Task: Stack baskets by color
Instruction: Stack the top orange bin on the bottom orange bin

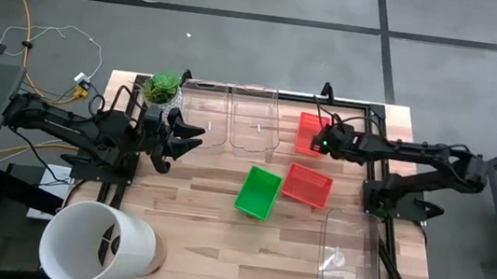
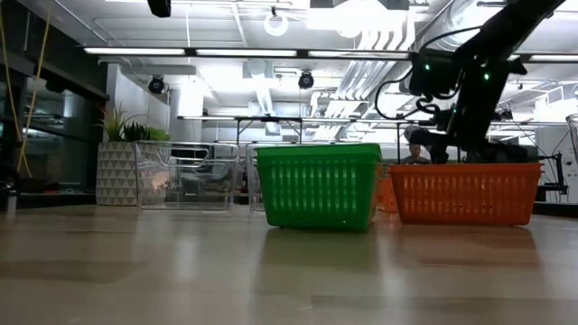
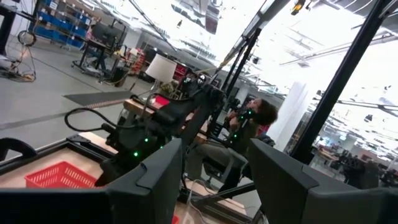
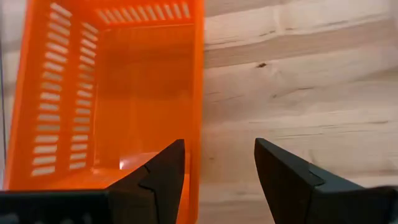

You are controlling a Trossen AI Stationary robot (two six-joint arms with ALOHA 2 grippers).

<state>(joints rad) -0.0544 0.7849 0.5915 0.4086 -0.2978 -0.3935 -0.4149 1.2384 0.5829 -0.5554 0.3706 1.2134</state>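
Observation:
Three baskets stand on their bases on the wooden table. A green basket (image 1: 258, 192) and a red basket (image 1: 307, 185) lie side by side at the middle. A second red basket (image 1: 308, 130) stands farther back. My right gripper (image 1: 315, 141) hangs open above this far basket, tilted down. In the right wrist view one finger (image 4: 163, 171) is over the basket's inside (image 4: 124, 106) and the other over bare table, astride its long wall (image 4: 199, 93). My left gripper (image 1: 194, 138) waits open at the table's left, raised and pointing across.
Two clear bins (image 1: 230, 116) stand at the far edge and a third (image 1: 351, 254) at the near right. A potted plant (image 1: 162, 87) is at the far left, a white bucket (image 1: 96, 244) lies at the near left. Bare wood (image 1: 194, 208) shows left of the green basket.

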